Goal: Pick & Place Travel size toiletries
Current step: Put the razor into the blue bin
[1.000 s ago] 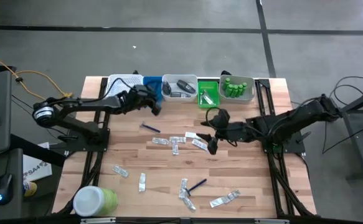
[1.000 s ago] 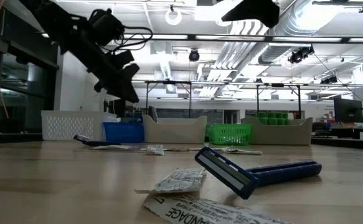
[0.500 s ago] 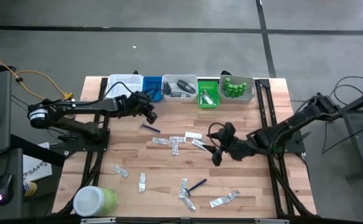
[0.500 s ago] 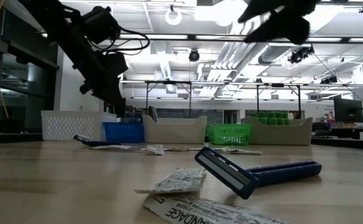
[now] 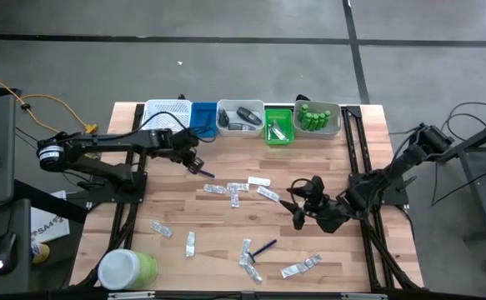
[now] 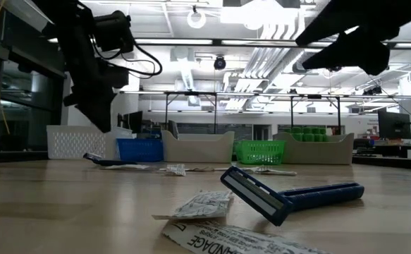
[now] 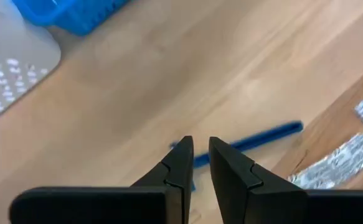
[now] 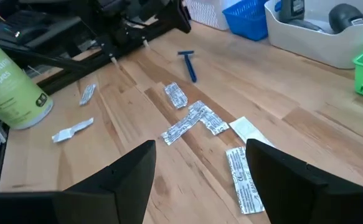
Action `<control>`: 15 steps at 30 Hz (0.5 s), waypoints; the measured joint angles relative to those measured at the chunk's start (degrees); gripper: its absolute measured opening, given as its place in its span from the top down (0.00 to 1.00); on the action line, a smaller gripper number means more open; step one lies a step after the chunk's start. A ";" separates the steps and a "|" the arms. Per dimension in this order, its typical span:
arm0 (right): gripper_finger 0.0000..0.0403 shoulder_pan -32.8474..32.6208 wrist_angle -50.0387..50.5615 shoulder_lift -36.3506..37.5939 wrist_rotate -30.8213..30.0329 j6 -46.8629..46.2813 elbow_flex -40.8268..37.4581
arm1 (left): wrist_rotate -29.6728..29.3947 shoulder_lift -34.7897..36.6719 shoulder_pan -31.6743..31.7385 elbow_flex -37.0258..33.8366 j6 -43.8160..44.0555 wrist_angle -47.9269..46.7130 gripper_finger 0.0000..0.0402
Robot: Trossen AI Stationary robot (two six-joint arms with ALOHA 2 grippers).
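A blue razor (image 5: 202, 172) lies flat on the wooden table, and my left gripper (image 5: 196, 164) hangs just above its head end, pointing steeply down. In the left wrist view the razor (image 7: 256, 138) shows behind the fingers, and my left gripper (image 7: 201, 152) is open by a narrow gap with nothing in it. My right gripper (image 5: 298, 215) hovers partly open over the table's right middle, near several silvery sachets (image 8: 197, 118). A second razor (image 5: 264, 247) lies near the front edge. Green bottles (image 5: 316, 117) stand in a grey bin.
Along the far edge stand a white basket (image 5: 164, 109), a blue bin (image 5: 202, 111), a grey bin (image 5: 239, 127) with dark pieces, a green basket (image 5: 278, 132) and the bottles' grey bin. A big green jar (image 5: 128, 268) stands at the front left. More sachets (image 5: 247, 254) lie scattered.
My left gripper has drawn back from the bins toward the table's near edge and tipped sharply downward over the razor. My right gripper has sunk, rolled, and moved toward the near right, staying partly open. Nothing on the table has moved.
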State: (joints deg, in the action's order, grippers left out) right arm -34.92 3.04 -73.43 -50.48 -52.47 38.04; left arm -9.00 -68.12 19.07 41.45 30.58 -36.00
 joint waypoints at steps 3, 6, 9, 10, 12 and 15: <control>0.40 0.00 -1.95 0.00 -0.34 0.09 -1.35 | 2.06 -0.01 0.00 0.00 1.44 -0.59 0.87; 0.40 0.03 -3.08 0.00 -0.42 0.14 -2.43 | 4.73 -1.12 0.00 0.00 1.61 -0.94 0.87; 0.40 0.03 -3.90 0.00 -0.43 0.18 -3.08 | 5.84 -2.78 0.00 0.00 1.61 -1.70 0.86; 0.40 0.03 -3.97 0.00 -0.43 0.20 -3.23 | 5.82 -3.65 0.00 0.00 1.61 -1.69 0.85; 0.40 0.03 -3.77 0.00 -0.43 0.20 -3.39 | 5.80 -5.29 0.00 0.02 1.65 -1.88 0.82; 0.40 0.03 -4.43 -0.01 -0.44 1.40 -3.39 | 5.60 -7.46 0.00 1.23 2.11 -2.56 0.75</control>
State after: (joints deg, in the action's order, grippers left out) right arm -34.89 -1.40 -73.44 -50.93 -51.07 34.65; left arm -3.41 -75.58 19.07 42.68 32.69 -38.55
